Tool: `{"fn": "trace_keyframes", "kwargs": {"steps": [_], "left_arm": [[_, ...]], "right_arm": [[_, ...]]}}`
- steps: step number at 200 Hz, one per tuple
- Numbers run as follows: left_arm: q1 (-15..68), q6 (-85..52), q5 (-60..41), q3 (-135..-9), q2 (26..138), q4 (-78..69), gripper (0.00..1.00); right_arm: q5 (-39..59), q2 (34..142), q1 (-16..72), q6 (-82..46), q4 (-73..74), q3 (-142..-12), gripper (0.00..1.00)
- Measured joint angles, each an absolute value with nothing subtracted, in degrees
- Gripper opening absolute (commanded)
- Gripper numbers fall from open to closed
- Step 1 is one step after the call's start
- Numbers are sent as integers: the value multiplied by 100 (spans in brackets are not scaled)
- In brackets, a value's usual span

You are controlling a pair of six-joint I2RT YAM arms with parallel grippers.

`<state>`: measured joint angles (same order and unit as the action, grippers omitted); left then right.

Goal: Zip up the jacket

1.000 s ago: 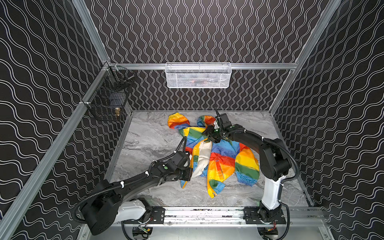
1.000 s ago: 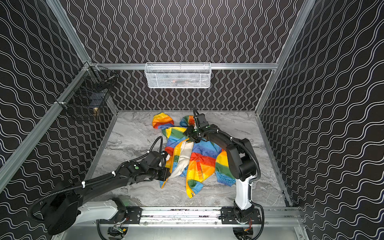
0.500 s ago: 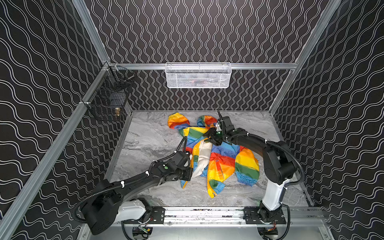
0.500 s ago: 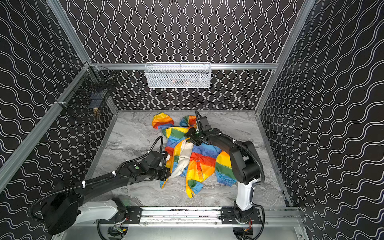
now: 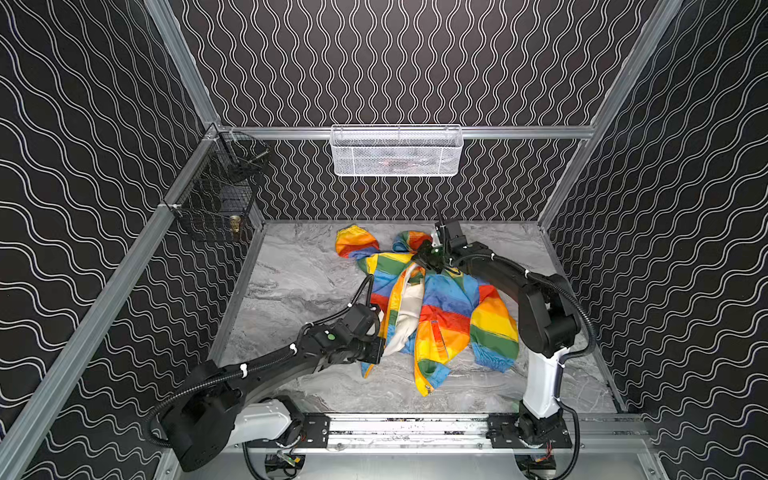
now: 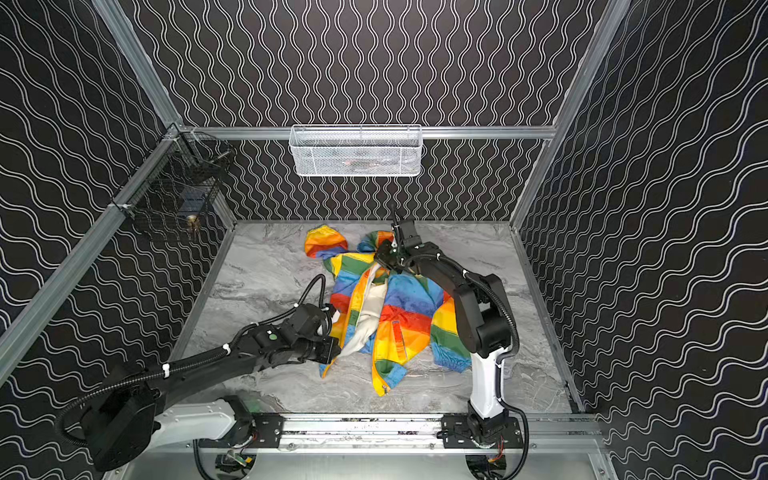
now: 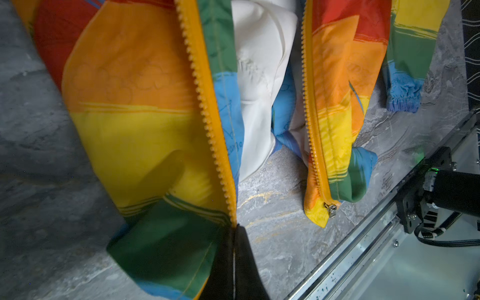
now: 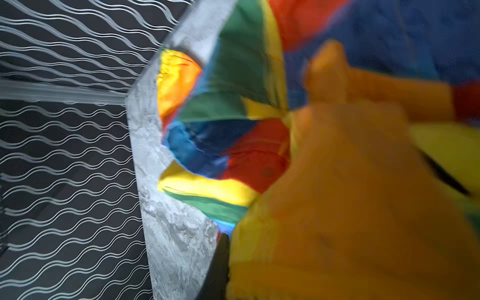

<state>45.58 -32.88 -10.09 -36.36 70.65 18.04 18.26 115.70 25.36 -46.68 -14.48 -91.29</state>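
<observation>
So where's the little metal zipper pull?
In the left wrist view the zipper pull sits at the jacket's loose bottom corner, by the front rail.

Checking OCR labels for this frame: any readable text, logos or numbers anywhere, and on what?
Nothing reads clearly.
jacket, blue stripe beside the zipper teeth: small dark print, too blurred to read.
white lining: faint mark, illegible.
Elsewhere, in every view: no text.

Top views overlook all; wrist cameras hug jacket.
</observation>
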Motion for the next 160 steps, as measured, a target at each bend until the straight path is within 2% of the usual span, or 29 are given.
{"fn": "trace_keyframes", "kwargs": {"steps": [35,96,121,148,160], "left_arm": [[4670,-3288,-978,-3662,7046,1730,0],[4812,-3312,-923,-3597,7037,1323,12],[4912,-3363,-1116,-3597,7236,1288,20],[5059,-3435,-1280,-3601,7441,1153,29],[5124,-3437,-1350,-3612,7507,1090,31]], "right_arm": [[2329,11789,2453,-4119,-1636,-9671,0],[3391,12049,1774,-3677,-1686,-9504,3],[3411,12180,1623,-3509,-1796,-9603,5],[3227,12180,1472,-3393,-1953,-9612,21],[3116,12164,1396,-3387,-2086,-9601,38]]}}
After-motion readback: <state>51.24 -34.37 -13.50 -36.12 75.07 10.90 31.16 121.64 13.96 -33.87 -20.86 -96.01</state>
